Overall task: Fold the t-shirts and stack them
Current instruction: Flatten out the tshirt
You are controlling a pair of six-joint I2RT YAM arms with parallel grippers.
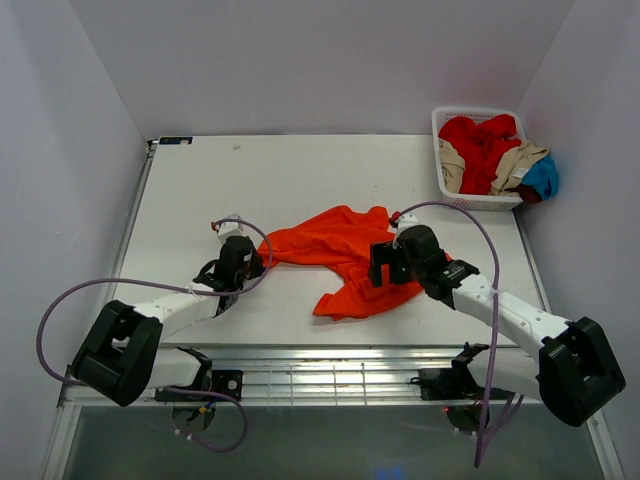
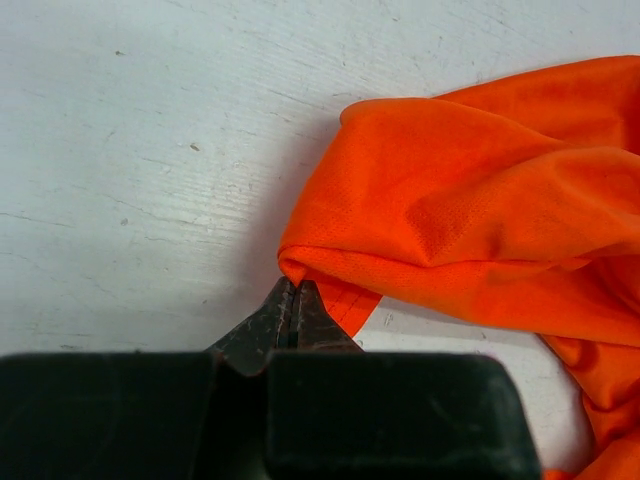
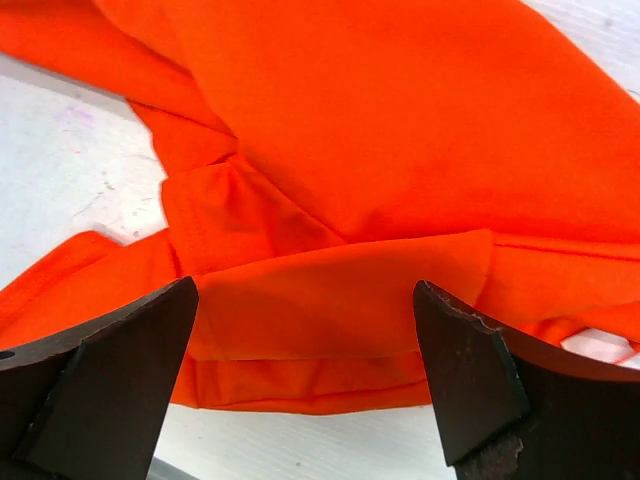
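We count: orange t-shirt [image 1: 345, 255] 1 | red t-shirt [image 1: 485, 140] 1 | blue t-shirt [image 1: 545, 178] 1 | tan t-shirt [image 1: 520, 162] at least 1, two tan patches show and we cannot tell if they are one | basket [image 1: 480, 113] 1 | table [image 1: 300, 170] 1 | arms 2: left arm [image 1: 170, 310], right arm [image 1: 510, 310] | grippers 2: left gripper [image 2: 297, 292], right gripper [image 3: 305, 290]

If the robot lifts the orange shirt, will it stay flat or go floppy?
Probably floppy: the orange shirt lies crumpled in soft folds. It looks thin and light, and a push would likely bunch it rather than slide it.
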